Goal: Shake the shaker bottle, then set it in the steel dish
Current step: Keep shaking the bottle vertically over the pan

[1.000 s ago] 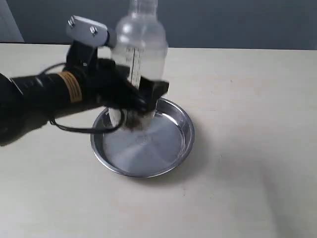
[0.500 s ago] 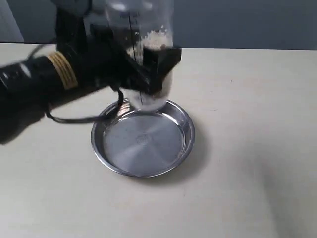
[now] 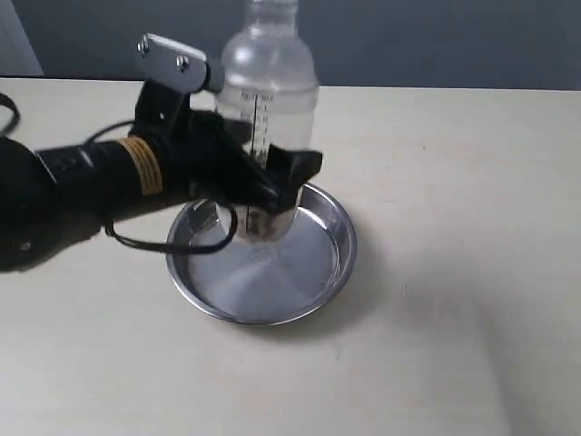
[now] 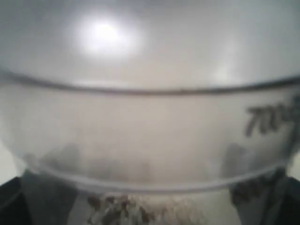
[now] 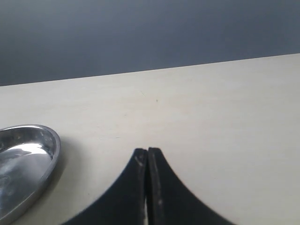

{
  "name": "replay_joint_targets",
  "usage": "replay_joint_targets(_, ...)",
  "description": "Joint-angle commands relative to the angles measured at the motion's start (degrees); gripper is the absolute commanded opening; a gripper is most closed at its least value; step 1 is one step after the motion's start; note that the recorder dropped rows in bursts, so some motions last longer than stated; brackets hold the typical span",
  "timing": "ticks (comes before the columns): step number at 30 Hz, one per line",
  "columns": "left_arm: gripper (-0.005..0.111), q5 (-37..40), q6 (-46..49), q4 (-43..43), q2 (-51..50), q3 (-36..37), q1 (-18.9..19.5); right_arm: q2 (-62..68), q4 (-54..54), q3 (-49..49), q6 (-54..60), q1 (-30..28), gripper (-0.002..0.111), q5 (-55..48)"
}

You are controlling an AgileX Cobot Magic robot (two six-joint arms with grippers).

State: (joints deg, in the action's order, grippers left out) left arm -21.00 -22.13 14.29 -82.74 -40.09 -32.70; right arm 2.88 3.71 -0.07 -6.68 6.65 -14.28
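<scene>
Your left gripper (image 3: pixel 265 195) clamps the shaker bottle (image 3: pixel 270 86) upright, well above the steel dish (image 3: pixel 340 259), in mid-shake. Release there and it would drop and may topple. Your right gripper (image 5: pixel 147 161) is pinched together, empty.

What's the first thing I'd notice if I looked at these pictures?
The tall clear shaker bottle jumps out first, upright near the middle of the exterior view, gripped by the black left hand reaching in from the left. Right beneath it gleams the shiny round steel dish on the pale table. Brown and whitish grains sit at the bottle's bottom.
</scene>
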Motion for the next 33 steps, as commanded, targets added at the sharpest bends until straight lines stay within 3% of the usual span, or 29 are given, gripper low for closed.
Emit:
replay_joint_targets(1,0.000,0.1,1.7,1.9,6.3,-6.2,0.2,0.2,-0.2,0.1,0.0,0.1,-0.001,0.8)
replay_joint_targets(3,0.000,2.8,1.7,1.9,1.2,-2.0,0.2,0.2,-0.2,0.1,0.0,0.1,-0.001,0.8)
replay_joint_targets(5,0.000,-2.6,0.3,-0.8,-4.5,2.1,0.2,0.2,-0.2,0.1,0.0,0.1,-0.001,0.8)
replay_joint_targets(8,0.000,-9.6,-3.0,4.4,-0.7,0.7,0.2,0.2,-0.2,0.1,0.0,0.1,-0.001,0.8)
replay_joint_targets(11,0.000,-5.3,-2.5,3.5,4.0,-2.1,0.2,0.2,-0.2,0.1,0.0,0.1,-0.001,0.8)
replay_joint_targets(15,0.000,-0.3,-0.8,3.3,-4.7,3.7,1.0,0.2,-0.2,0.1,0.0,0.1,-0.001,0.8)
replay_joint_targets(20,0.000,-4.7,-0.9,4.2,5.5,-4.1,2.4,0.2,-0.2,0.1,0.0,0.1,-0.001,0.8)
replay_joint_targets(23,0.000,-0.2,-0.5,4.0,8.0,-6.7,2.4,0.2,-0.2,0.1,0.0,0.1,-0.001,0.8)
replay_joint_targets(25,0.000,4.0,-2.3,3.9,4.7,-3.5,1.7,0.2,-0.2,0.1,0.0,0.1,-0.001,0.8)
replay_joint_targets(28,0.000,-1.5,-4.8,2.9,-1.1,2.0,1.7,0.2,-0.2,0.1,0.0,0.1,-0.001,0.6)
replay_joint_targets(31,0.000,-8.7,-4.0,5.9,4.5,-0.9,1.7,0.2,-0.1,0.1,0.0,0.1,-0.001,0.7)
replay_joint_targets(33,0.000,-6.9,0.3,4.9,8.3,-5.0,1.8,0.2,-0.1,0.1,0.0,0.1,-0.001,0.7)
